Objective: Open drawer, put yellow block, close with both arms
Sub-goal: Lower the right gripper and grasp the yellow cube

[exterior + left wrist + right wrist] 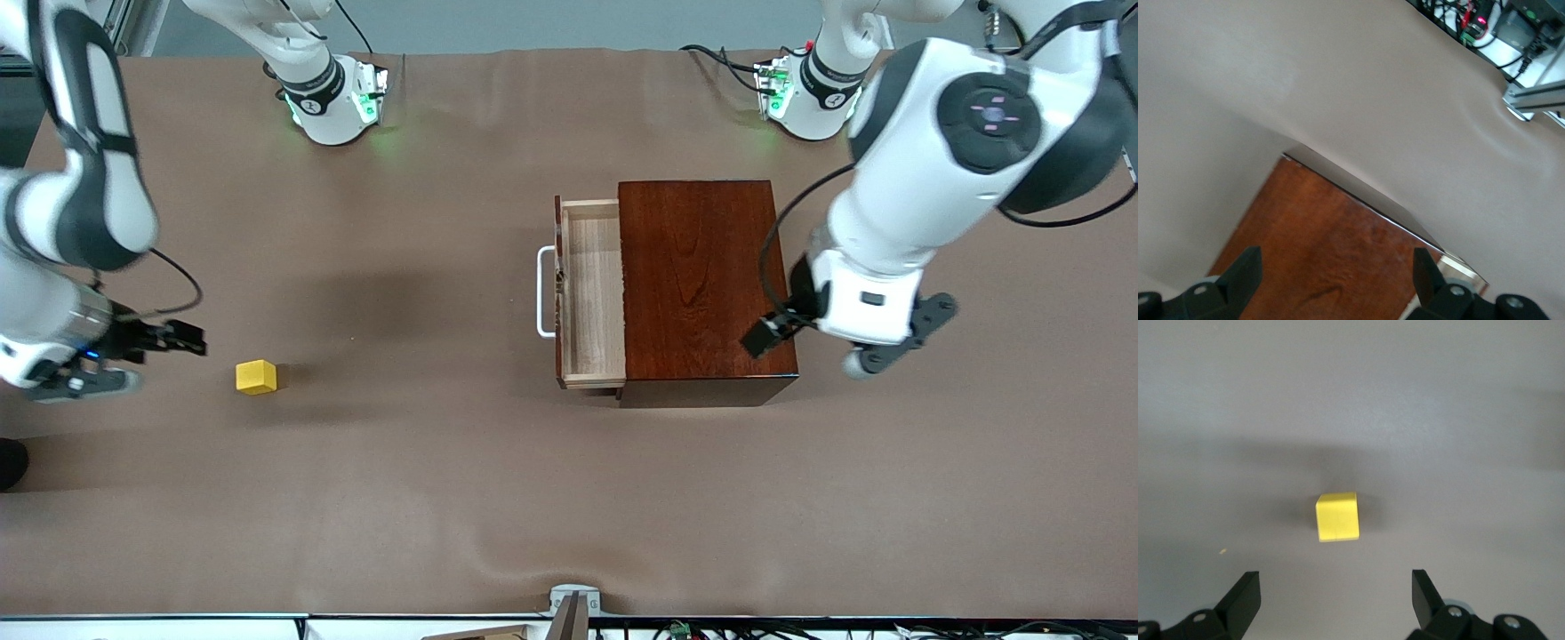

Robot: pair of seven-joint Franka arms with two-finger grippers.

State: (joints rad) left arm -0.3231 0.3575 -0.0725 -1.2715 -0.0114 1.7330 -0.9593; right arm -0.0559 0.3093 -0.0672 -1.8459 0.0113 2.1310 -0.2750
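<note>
We see the drawer (591, 298) pulled out at frame centre, the yellow block (256, 377) lower left; the right gripper (1335, 600) hangs wide-fingered near it, the left gripper (1337, 279) wide over the box (702, 284).

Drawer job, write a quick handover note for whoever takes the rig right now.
Right hand: open, empty, beside the yellow block at the right arm's end of the table.
Left hand: open, empty, over the box.
Drawer: pulled out, tray bare, handle free.
Done: drawer opened.
Left: grasp the block, place it in the drawer, close the drawer with both arms.
</note>
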